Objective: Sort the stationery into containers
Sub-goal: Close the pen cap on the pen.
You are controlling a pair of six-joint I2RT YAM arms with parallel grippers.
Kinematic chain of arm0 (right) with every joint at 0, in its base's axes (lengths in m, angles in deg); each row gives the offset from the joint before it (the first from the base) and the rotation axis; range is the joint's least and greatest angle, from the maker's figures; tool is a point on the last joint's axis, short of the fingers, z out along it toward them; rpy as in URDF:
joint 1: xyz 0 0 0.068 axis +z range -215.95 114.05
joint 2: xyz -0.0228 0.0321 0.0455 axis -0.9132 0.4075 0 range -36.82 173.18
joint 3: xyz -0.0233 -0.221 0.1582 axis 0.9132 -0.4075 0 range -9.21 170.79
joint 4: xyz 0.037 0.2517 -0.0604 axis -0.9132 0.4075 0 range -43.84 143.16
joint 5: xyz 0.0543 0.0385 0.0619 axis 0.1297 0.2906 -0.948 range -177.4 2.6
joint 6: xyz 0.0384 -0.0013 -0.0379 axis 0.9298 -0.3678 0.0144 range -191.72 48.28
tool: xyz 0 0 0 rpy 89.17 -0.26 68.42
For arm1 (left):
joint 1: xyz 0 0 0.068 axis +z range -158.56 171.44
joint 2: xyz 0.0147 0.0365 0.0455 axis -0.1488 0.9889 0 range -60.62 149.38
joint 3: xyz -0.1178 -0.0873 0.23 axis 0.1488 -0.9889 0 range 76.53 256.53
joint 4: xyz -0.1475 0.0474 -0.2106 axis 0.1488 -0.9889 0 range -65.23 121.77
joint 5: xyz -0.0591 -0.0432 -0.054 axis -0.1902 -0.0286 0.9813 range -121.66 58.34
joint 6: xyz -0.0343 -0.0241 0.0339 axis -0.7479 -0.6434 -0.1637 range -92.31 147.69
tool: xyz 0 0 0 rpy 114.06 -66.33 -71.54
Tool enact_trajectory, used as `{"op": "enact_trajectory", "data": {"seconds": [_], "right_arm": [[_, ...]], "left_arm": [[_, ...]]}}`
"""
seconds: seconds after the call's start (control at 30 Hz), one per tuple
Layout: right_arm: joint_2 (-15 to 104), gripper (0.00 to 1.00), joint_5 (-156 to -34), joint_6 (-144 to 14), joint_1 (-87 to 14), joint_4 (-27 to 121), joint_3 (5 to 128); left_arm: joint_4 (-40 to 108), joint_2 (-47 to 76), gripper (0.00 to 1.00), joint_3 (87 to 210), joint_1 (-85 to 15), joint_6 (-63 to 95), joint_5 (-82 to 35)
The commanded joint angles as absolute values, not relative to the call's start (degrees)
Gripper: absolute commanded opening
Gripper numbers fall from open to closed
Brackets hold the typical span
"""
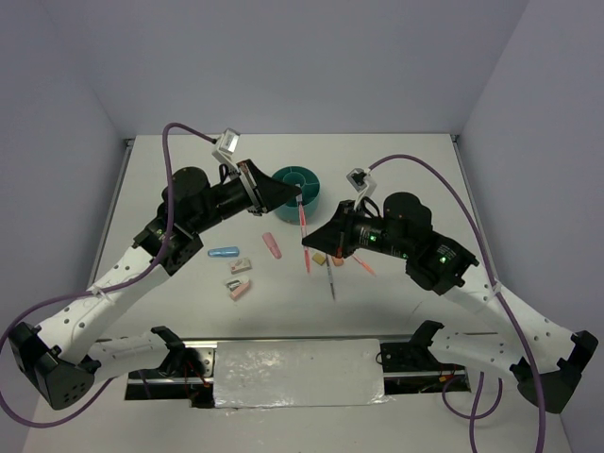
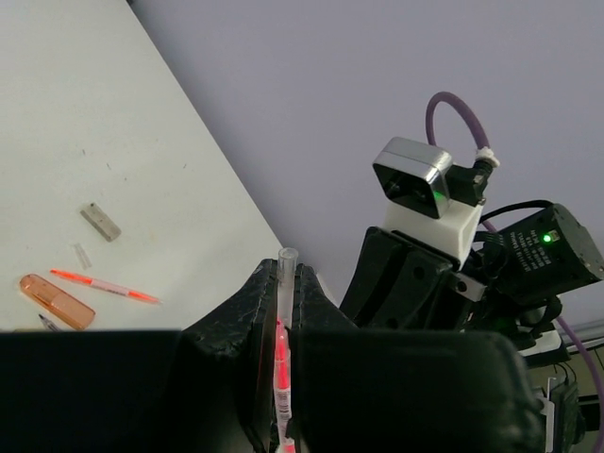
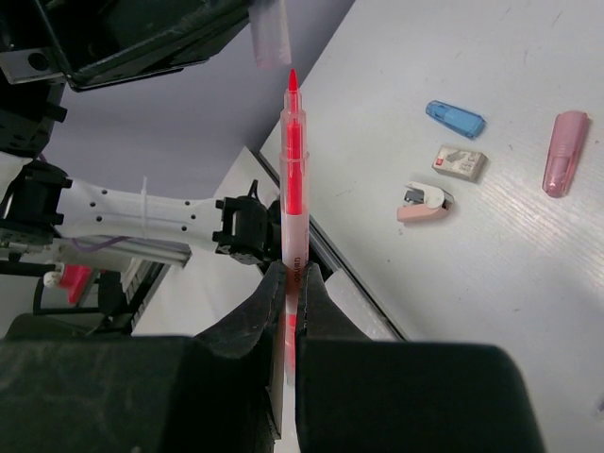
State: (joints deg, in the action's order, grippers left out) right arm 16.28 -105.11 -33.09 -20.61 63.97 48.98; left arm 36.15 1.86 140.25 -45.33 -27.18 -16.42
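**Operator:** Status of the left end effector [image 2: 285, 279]?

**Technician:** Narrow, clamped on a pen's clear cap. It is raised just beside the teal tub [image 1: 308, 172], which sits toward the far edge of the tabletop [image 1: 189, 170].

**Operator:** And the right end effector [image 3: 291, 283]?

**Technician:** Closed on a pink pen [image 3: 293, 170], red tip exposed, over the tabletop centre.

**Operator:** Loose stationery?

**Technician:** A blue capsule [image 1: 223, 253], a pink capsule [image 1: 272, 245] and small blocks [image 1: 242, 267] lie between the centre and the left edge.

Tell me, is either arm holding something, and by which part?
The right gripper pinches a pink pen by its lower barrel; the left gripper pinches the pen's clear cap.
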Motion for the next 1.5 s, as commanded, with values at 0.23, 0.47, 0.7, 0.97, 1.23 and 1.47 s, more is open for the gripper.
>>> {"op": "enact_trajectory", "data": {"seconds": [0.23,0.47,0.7,0.97,1.23,1.47], "right_arm": [[16.5,0.0,-104.6,-34.3,-20.7,63.7,52.8],[16.7,0.0,-104.2,-34.3,-21.0,63.9,52.9],[17.1,0.0,-104.1,-34.5,-21.4,63.9,53.5],[17.6,0.0,-103.8,-35.2,-22.1,63.5,55.3],[18.9,0.0,-104.0,-37.5,-25.8,59.3,54.5],[21.2,0.0,-110.9,-40.3,-28.5,55.2,59.2]], "left_arm": [[37.7,1.3,0.0,140.1,-45.1,-25.0,-15.5],[38.6,1.2,0.0,139.8,-45.2,-25.6,-14.6],[39.2,1.1,0.0,139.4,-45.1,-26.3,-14.0],[39.3,0.7,0.0,138.0,-45.2,-26.2,-13.1],[39.7,0.5,0.0,137.5,-45.2,-27.0,-10.0],[37.0,0.7,0.14,140.2,-45.2,-24.1,-8.2]]}}
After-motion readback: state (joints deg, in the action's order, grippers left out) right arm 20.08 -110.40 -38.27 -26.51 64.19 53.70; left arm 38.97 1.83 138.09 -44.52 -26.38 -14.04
